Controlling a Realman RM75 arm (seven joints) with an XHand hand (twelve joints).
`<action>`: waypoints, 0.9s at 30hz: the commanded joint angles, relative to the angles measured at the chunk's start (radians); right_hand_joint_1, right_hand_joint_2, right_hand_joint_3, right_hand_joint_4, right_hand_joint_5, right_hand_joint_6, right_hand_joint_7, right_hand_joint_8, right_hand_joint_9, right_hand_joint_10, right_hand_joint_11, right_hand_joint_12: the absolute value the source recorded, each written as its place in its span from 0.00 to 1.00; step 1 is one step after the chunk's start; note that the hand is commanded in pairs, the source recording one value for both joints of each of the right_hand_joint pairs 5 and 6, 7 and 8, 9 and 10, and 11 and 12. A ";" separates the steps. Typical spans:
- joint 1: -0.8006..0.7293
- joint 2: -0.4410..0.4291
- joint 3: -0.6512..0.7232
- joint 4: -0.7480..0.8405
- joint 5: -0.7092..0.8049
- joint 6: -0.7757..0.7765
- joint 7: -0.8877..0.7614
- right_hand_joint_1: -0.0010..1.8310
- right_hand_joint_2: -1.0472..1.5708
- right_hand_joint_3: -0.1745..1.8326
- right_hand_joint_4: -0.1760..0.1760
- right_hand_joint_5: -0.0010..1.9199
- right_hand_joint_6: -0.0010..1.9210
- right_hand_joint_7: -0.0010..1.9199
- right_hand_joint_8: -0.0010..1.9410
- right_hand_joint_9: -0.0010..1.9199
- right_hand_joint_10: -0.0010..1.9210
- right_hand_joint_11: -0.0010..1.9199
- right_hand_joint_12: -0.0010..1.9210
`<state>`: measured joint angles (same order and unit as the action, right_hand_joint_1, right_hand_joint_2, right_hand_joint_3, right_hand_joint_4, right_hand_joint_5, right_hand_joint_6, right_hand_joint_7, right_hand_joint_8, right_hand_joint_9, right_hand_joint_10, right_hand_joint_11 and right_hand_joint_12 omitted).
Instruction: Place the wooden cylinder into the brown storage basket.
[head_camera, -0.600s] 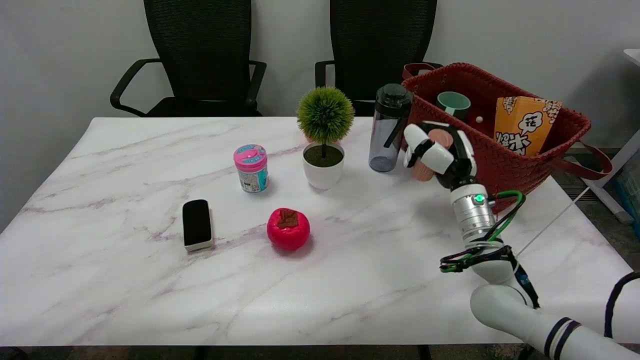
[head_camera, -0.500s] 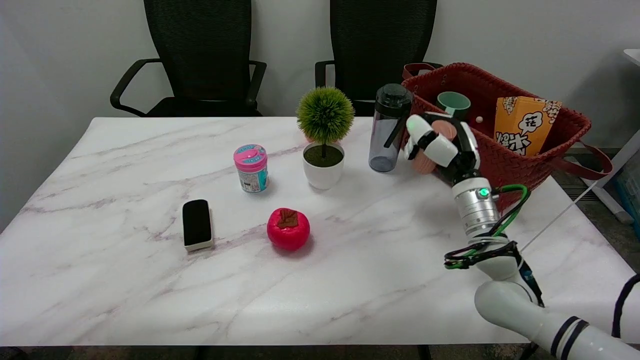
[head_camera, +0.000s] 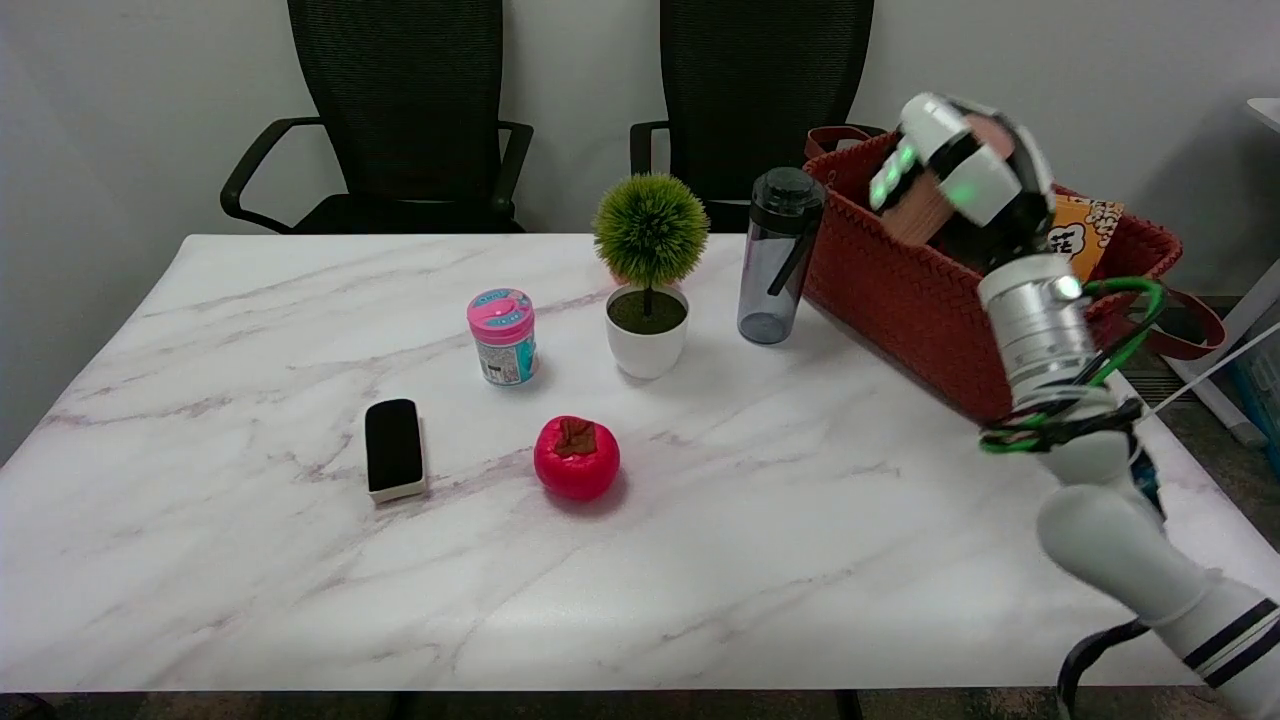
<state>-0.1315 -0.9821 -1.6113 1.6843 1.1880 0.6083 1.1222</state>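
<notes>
Gripping the wooden cylinder (head_camera: 918, 208) above the brown storage basket (head_camera: 900, 290), the right hand (head_camera: 955, 170) looks blurred; early release may strike 1 rim or the popcorn box (head_camera: 1085, 235).

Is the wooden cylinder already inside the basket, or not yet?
Not yet: the right robot hand holds the wooden cylinder in the air above the basket.

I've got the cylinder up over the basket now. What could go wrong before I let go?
1. The right hand holds the wooden cylinder near the brown basket's near rim; released too early, it may strike the rim and fall onto the table.
2. The popcorn box stands just behind the hand; lowering could knock it.
3. The water bottle stands close to the basket, should the arm swing left.
</notes>
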 joint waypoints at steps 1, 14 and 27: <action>0.084 0.122 0.468 0.044 0.114 -0.378 -0.003 0.54 0.96 0.61 0.50 1.00 1.00 1.00 0.99 1.00 1.00 1.00 1.00; 0.400 0.254 0.380 -0.370 -0.246 -0.568 -0.195 0.54 0.96 0.57 0.50 1.00 1.00 1.00 0.99 1.00 1.00 1.00 1.00; 0.434 0.275 0.188 -0.534 -0.674 -0.561 -0.248 0.54 0.98 0.46 0.50 1.00 1.00 1.00 0.99 1.00 1.00 1.00 1.00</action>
<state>0.1579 -0.7874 -1.2644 1.4149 0.9693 0.1512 0.9979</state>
